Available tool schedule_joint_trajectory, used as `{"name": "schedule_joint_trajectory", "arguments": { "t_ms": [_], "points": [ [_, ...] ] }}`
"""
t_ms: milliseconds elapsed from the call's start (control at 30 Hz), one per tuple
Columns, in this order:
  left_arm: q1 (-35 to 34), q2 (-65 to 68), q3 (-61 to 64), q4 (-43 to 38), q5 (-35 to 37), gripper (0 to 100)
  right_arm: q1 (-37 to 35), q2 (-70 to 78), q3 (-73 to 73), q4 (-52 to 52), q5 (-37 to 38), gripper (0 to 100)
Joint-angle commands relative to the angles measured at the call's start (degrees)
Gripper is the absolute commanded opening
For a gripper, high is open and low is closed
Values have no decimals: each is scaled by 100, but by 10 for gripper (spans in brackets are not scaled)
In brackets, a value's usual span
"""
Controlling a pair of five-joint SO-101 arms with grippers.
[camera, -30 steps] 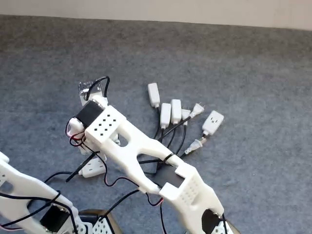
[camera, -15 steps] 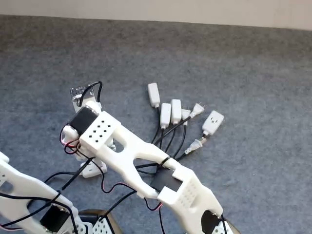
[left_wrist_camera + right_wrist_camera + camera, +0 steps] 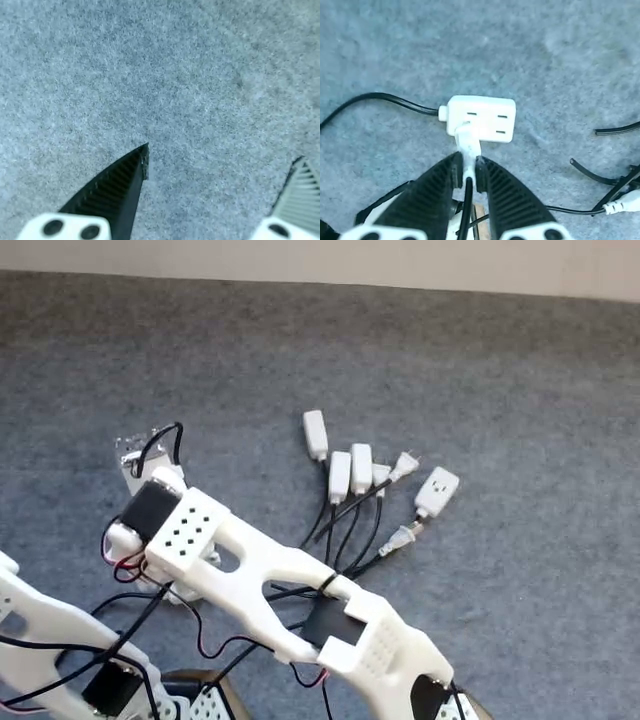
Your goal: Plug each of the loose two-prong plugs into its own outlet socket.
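Grey carpet [image 3: 150, 75] lies beneath the left gripper [image 3: 222, 154], whose two dark ribbed fingers are spread wide apart with nothing between them.

The right gripper [image 3: 468, 161] is clenched on a white two-prong plug [image 3: 468, 142], with the plug's black lead running back between the fingers. Straight ahead of the fingertips, the plug's nose touches the face of a white outlet block [image 3: 485, 117] lying flat on the carpet. Three slots of the block stay uncovered beside the plug (the prongs themselves are hidden, so whether they are seated cannot be told). A black cord [image 3: 380, 97] leaves the block's end and curves away to one side of the gripper.

In the high view the right arm [image 3: 260, 560] stretches across the carpet, and well apart from its gripper end lie the other pieces: a square outlet socket [image 3: 437, 490], two loose plugs [image 3: 405, 466] [image 3: 398, 538] near it, and three white blocks [image 3: 340, 475] side by side, all trailing black leads under the arm.
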Motion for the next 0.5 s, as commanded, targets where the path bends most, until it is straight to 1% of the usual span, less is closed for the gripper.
{"name": "schedule_joint_trajectory", "arguments": {
  "t_ms": [0,333,467],
  "points": [
    [22,-101,-242,18,-53,411,198,-101,-286,242,26,5],
    [-101,-101,-242,18,-53,411,189,-92,-242,242,26,5],
    [-110,-110,-242,18,-53,411,207,-92,-233,40,9,5]
  ]
}}
